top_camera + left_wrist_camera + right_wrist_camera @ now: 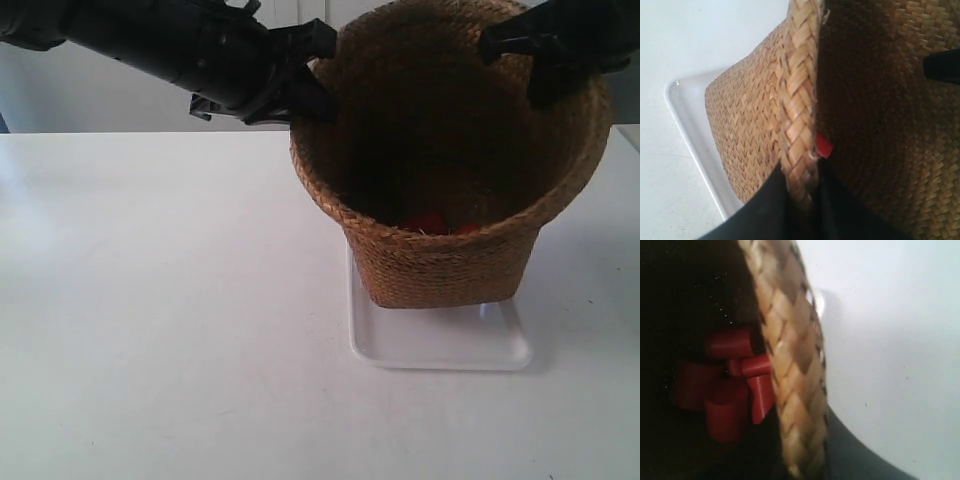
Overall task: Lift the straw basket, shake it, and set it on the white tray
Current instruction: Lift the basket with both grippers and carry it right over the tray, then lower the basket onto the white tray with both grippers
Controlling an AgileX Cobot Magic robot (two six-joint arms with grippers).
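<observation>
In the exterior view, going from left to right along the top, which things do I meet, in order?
Arm at the exterior view's left → basket → arm at the exterior view's right. Tray, under the basket, left out.

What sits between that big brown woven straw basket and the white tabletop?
A flat glossy white plastic tray lies on the table under the straw basket's base. The exterior view shows it plainly; the left wrist view catches one corner.

Lab-like setup — plain white table (150, 350), pale wall (100, 95).
</observation>
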